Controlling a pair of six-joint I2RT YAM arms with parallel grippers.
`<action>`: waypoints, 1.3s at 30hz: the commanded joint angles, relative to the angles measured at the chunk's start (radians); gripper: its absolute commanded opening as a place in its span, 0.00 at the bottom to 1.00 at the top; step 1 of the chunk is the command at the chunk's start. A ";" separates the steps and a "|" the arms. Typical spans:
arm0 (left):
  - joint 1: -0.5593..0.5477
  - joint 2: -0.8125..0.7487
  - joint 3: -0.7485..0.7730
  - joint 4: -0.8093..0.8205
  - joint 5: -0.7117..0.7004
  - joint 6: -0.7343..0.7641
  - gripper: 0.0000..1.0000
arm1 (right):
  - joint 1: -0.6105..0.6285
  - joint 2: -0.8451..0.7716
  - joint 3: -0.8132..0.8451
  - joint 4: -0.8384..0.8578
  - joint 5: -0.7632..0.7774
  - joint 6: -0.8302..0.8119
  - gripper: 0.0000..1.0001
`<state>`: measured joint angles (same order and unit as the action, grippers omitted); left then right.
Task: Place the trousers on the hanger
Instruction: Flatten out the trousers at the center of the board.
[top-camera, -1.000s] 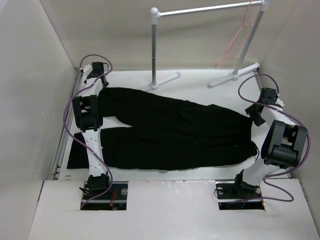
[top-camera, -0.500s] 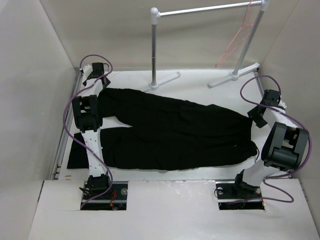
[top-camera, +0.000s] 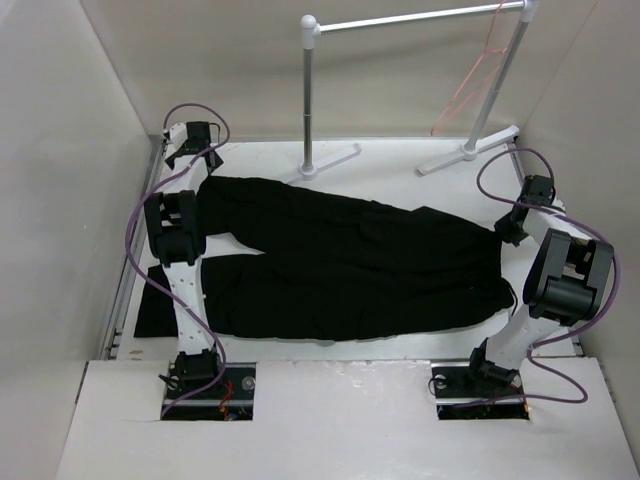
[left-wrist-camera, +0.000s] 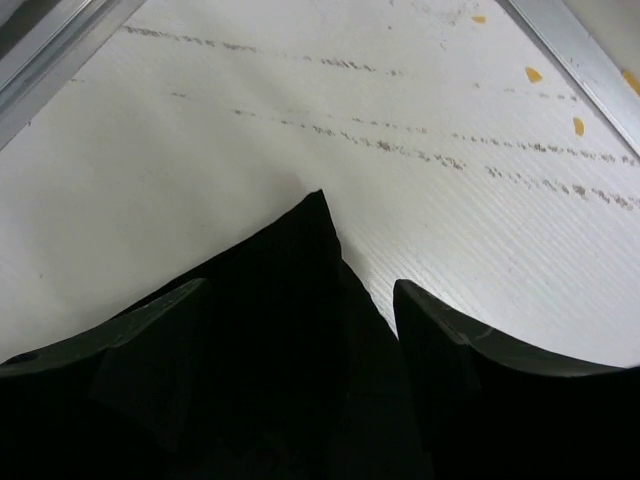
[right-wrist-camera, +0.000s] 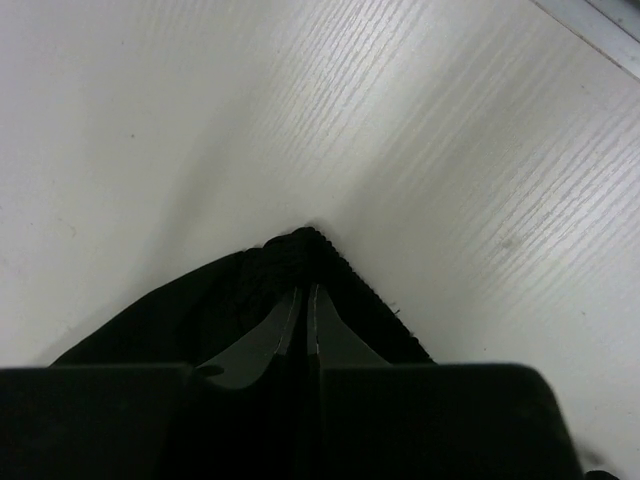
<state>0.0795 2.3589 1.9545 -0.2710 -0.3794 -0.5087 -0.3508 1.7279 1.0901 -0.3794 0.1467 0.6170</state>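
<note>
One trousers (top-camera: 340, 270) corner inside parted left gripper (left-wrist-camera: 300, 287) — right gripper (right-wrist-camera: 303, 297) pinches another

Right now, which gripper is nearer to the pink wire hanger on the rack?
Right. The right gripper sits at the right side of the table, in front of the hanger; the left gripper is at the far-left corner, across from it.
</note>
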 joint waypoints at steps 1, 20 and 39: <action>-0.017 -0.032 0.003 -0.003 -0.042 0.052 0.71 | 0.011 -0.014 0.025 0.083 0.019 0.006 0.06; 0.105 0.008 0.038 -0.040 -0.098 -0.042 0.05 | 0.016 0.048 0.200 0.122 0.014 0.063 0.01; 0.066 -0.143 -0.043 0.070 -0.041 -0.054 0.77 | 0.037 0.150 0.378 0.108 0.021 0.147 0.56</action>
<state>0.1574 2.3955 1.9972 -0.2314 -0.4194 -0.5549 -0.3252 1.9602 1.4292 -0.3092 0.1459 0.7540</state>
